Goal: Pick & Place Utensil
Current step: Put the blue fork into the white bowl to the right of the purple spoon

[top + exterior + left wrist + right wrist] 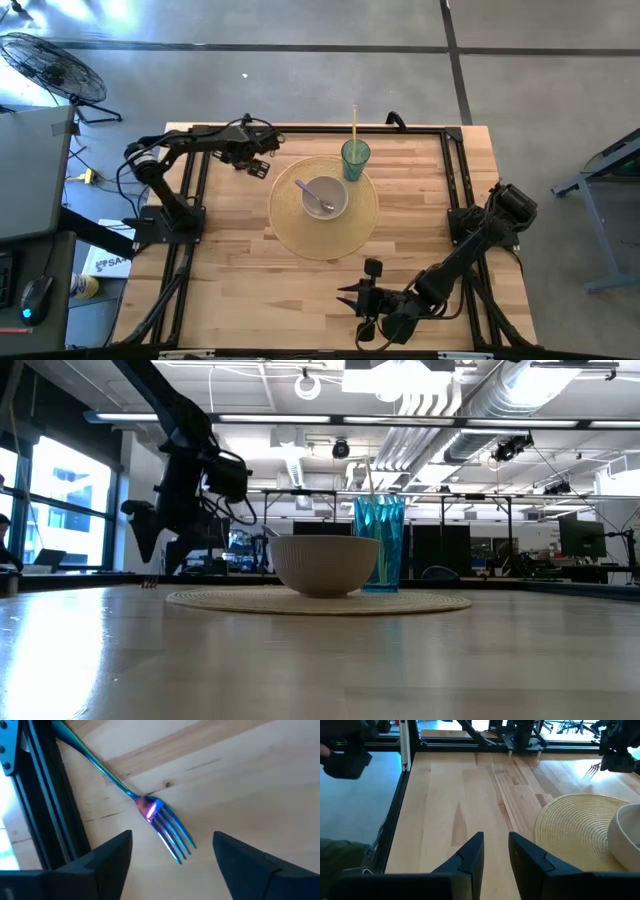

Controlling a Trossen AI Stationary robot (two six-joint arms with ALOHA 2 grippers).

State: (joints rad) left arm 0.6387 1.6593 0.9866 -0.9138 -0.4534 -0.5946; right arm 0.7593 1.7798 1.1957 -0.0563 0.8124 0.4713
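An iridescent blue fork [150, 810] lies flat on the wooden table at the far left, next to the black frame rail [45, 795]. Its handle runs away from my left gripper. My left gripper [172, 837] hovers just above it, pointing steeply down and open. Its fingers stand on either side of the tines without touching them. In the high view that gripper [258, 165] covers the fork. The right wrist view shows the tines [592, 770] below it. My right gripper [495, 850] waits near the front edge, slightly open, with nothing between its fingers.
A round woven placemat [290, 235] lies mid-table. On it stand a cream bowl [322, 195] with a spoon [318, 200] inside and a teal cup [355, 158] with a yellow straw. Black frame rails [190, 190] run along the table's left and right sides.
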